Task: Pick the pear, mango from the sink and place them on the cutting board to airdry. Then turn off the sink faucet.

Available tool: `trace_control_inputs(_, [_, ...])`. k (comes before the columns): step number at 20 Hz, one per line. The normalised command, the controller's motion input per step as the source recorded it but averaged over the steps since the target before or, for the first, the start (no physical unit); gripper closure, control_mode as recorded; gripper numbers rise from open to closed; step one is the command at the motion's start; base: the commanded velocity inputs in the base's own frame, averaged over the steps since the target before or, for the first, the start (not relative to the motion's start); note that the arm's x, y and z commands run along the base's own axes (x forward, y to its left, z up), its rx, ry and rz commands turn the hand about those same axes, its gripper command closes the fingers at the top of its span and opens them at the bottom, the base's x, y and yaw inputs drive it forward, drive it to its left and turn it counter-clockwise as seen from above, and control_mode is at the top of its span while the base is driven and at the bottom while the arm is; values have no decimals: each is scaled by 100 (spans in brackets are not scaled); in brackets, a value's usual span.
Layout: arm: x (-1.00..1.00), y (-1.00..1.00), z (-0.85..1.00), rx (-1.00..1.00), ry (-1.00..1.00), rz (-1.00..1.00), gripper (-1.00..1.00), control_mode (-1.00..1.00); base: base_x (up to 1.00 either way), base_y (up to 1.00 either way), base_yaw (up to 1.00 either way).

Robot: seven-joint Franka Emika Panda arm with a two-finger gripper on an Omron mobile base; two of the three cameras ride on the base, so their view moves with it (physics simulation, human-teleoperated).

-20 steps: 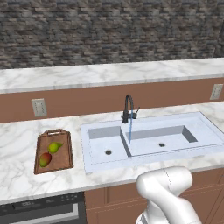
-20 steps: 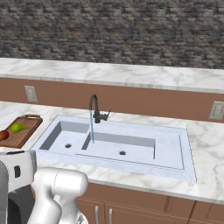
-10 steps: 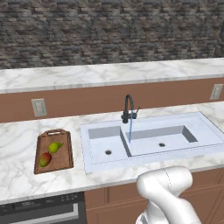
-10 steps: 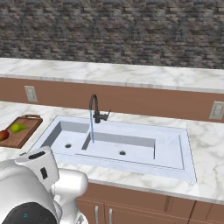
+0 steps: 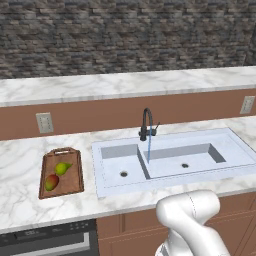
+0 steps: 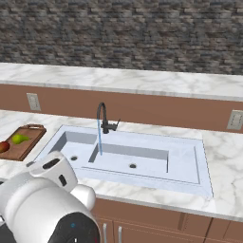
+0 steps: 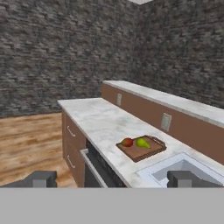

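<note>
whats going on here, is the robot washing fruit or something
The fruit is done: the pear and mango lie on the cutting board left of the sink. The faucet is running a thin stream into the basin. The gripper is open, holding nothing, away from the faucet.

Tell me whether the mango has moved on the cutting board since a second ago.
No. The mango lies at the same spot on the cutting board, beside the pear, left of the sink.
</note>
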Motion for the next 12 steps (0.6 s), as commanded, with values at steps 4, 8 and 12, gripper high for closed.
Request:
trace_control_inputs(4, [9,-4,-6,0,-8,-6,-100,-100,0,0,0])
trace_control_inputs(8, [21,-3,-15,6,-2,-13,-100,-100,0,0,0])
trace_control_inputs(12, [34,0,-5,5,0,-10,-100,-100,0,0,0])
